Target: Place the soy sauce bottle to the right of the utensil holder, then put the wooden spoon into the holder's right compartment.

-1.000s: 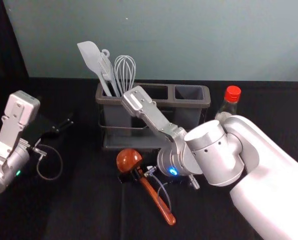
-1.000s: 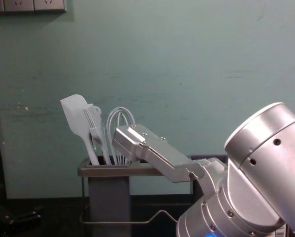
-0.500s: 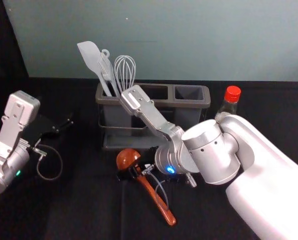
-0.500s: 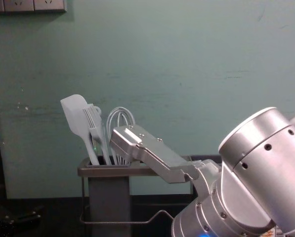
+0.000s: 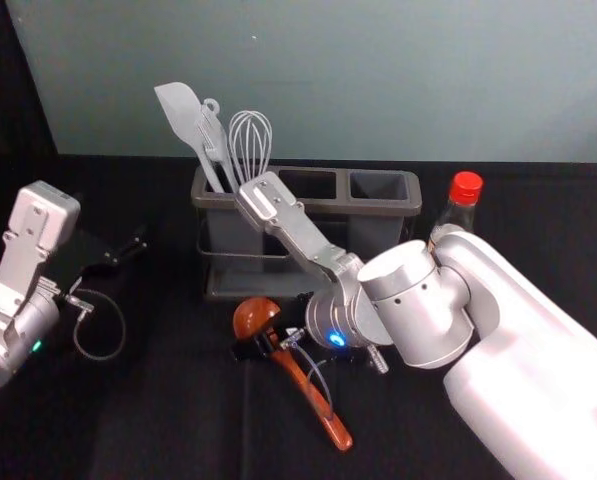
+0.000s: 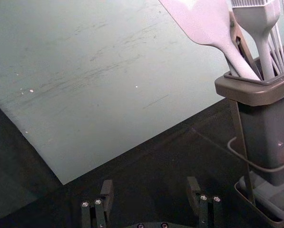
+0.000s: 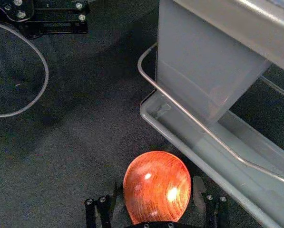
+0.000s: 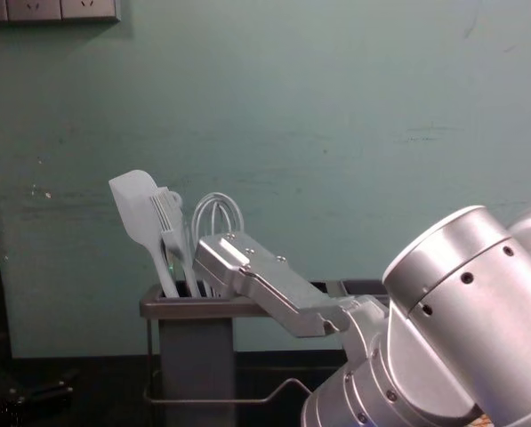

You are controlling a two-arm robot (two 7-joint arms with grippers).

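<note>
One bottle, one spoon, one holder, perhaps four pale utensils.

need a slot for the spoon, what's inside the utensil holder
The left compartment holds a spatula, a whisk and other utensils. Nothing pokes from the middle compartment or right compartment; their bottoms are hidden.

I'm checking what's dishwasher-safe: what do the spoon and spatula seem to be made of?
The spoon looks like wood under a glossy reddish finish: fine grain and bright highlights show. The spatula looks pale and matte, perhaps silicone or plastic; its even surface doesn't settle which.
</note>
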